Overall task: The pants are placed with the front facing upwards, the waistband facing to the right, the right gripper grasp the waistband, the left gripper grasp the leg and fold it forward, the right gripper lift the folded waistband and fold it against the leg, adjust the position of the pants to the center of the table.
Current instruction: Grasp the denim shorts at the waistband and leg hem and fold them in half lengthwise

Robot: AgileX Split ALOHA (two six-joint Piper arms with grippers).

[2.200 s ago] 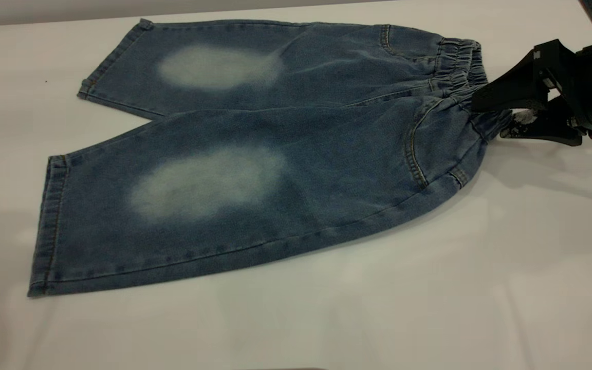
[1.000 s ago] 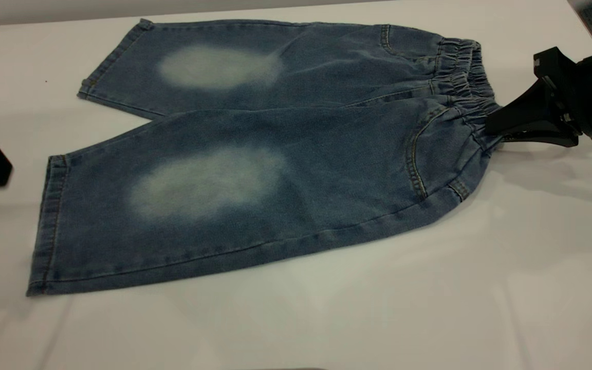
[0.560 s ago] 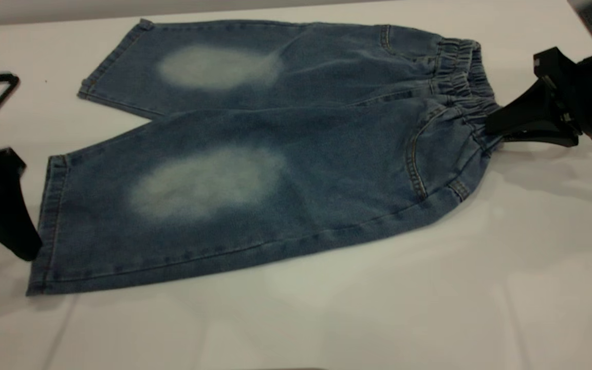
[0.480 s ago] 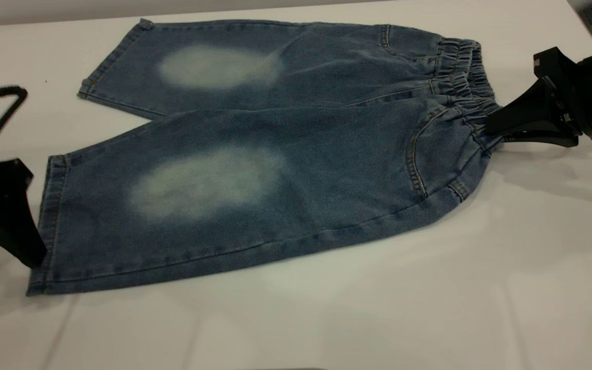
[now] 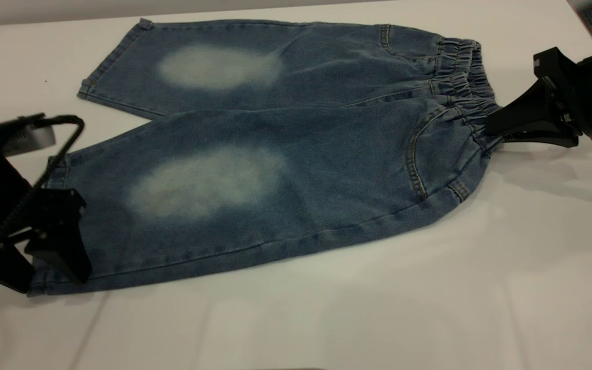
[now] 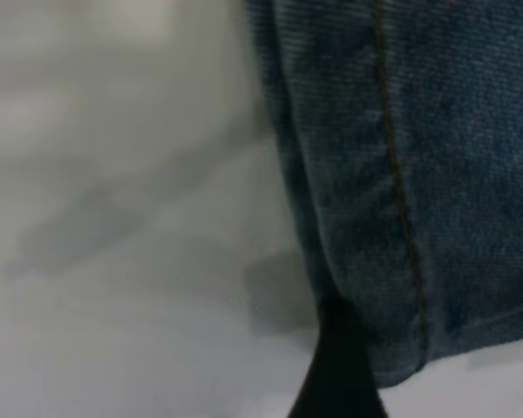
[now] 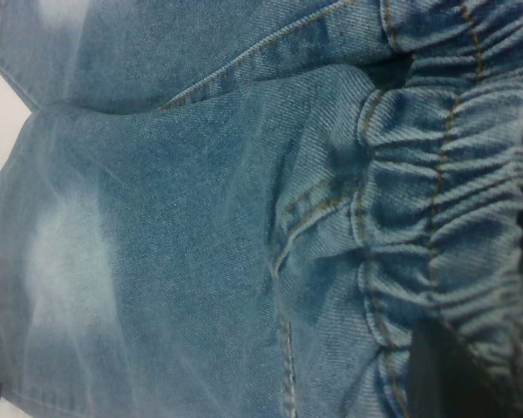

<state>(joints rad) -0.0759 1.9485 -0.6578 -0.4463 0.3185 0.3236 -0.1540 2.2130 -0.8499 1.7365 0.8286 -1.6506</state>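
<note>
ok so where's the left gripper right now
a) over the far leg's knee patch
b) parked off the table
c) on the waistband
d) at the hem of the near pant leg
d: the left gripper sits at the hem end of the near leg of the pants, while the right gripper is at the waistband.

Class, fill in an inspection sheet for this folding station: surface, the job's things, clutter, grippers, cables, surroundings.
Surface: white table, bare around the garment.
Job's things: pants lie flat, front up, unfolded; waistband at the right.
Clutter: nothing seen.
Grippers: right gripper shut on the waistband's near end; left gripper at the near leg's hem, grip unclear.
Cables: black cable loops above the left gripper.
Surroundings: grey strip beyond the far table edge.
</note>
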